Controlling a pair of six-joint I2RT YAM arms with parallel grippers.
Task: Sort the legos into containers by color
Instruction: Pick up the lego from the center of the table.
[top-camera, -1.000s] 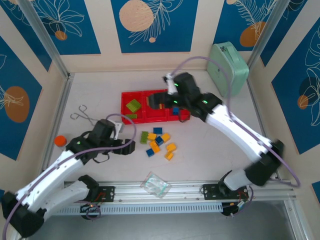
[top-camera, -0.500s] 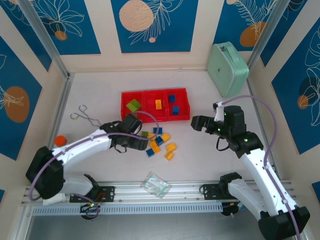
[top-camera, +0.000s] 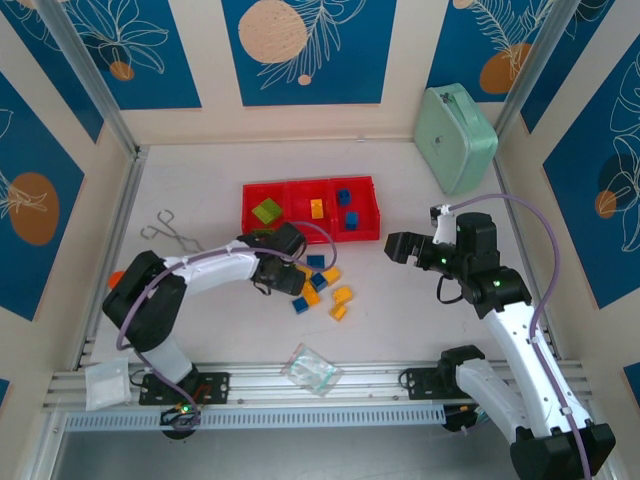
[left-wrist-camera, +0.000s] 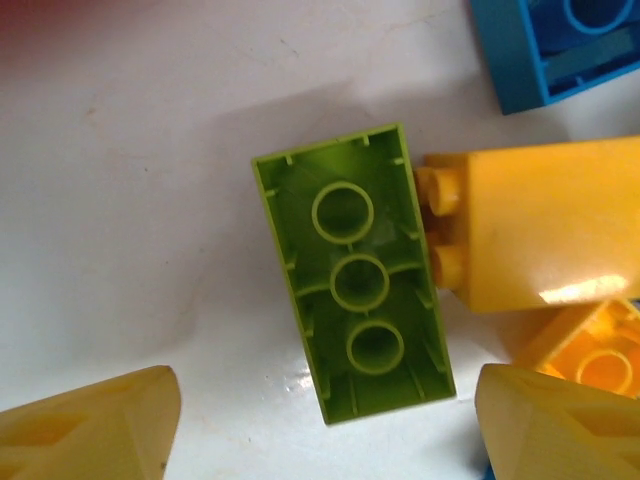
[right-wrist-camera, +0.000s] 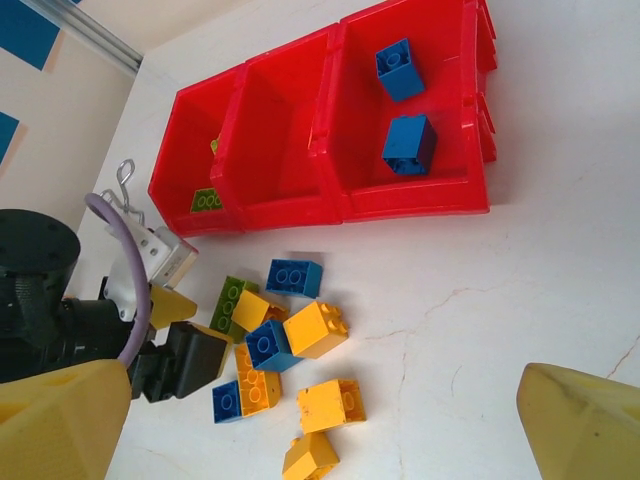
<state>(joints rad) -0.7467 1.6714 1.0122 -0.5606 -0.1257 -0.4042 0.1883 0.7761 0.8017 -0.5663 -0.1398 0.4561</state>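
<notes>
Legos (top-camera: 318, 285) lie heaped on the table (top-camera: 200, 180) just before the containers (top-camera: 310, 182), which hold green in the left bin, orange-yellow in the middle and blue on the right. The left gripper (left-wrist-camera: 325, 415), fingers spread, straddles an upturned lime green brick (left-wrist-camera: 350, 285) — seemingly lining up a grasp. The right gripper (top-camera: 395, 245) hangs well aside, spread wide and empty.

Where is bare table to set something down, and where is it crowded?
Bare: the strip between red bins and back wall, and the patch between loose bricks, plastic bag and right end effector. Crowded: around the left end effector.
</notes>
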